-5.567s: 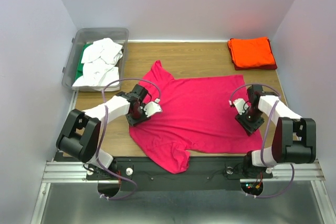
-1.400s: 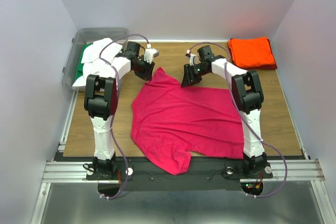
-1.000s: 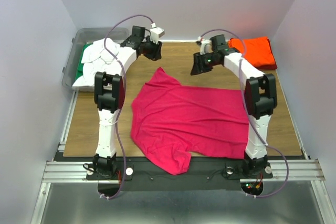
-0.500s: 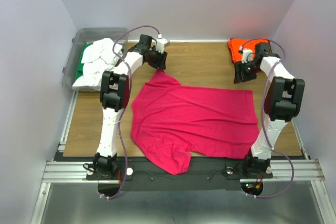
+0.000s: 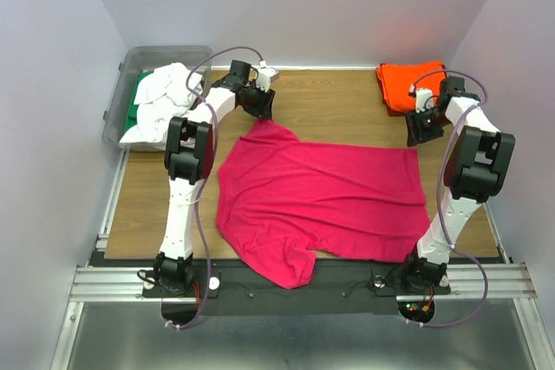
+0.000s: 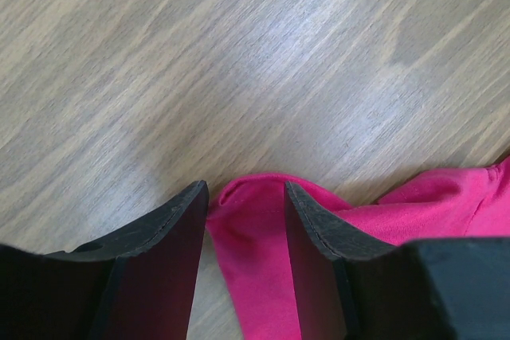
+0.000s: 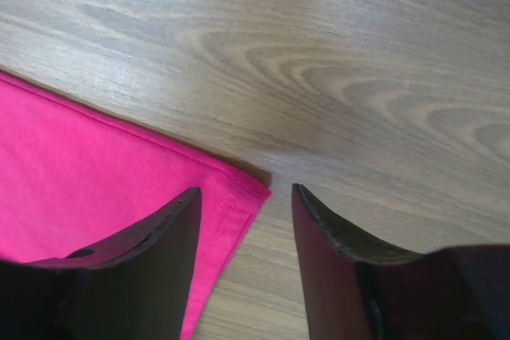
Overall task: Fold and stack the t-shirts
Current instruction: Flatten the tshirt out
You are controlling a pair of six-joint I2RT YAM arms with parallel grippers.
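Observation:
A magenta-pink t-shirt (image 5: 321, 201) lies spread on the wooden table. My left gripper (image 5: 262, 113) is open at the shirt's far left tip. In the left wrist view the jaws (image 6: 245, 197) straddle that pink tip (image 6: 255, 252), which lies on the wood. My right gripper (image 5: 420, 138) is open at the shirt's far right corner. In the right wrist view the hemmed corner (image 7: 235, 197) lies between the jaws of the gripper (image 7: 245, 197). A folded orange-red t-shirt (image 5: 412, 84) sits at the far right.
A clear grey plastic bin (image 5: 165, 51) stands at the far left with white tees (image 5: 165, 97) and a green one (image 5: 139, 97) in it. The shirt's near sleeve hangs over the table's front edge (image 5: 286, 270). Walls close in the far, left and right sides.
Both arms left the shirt's sides and reached to its far edge. The right gripper swung from the middle out to the far right corner. The left gripper settled over the far left tip.

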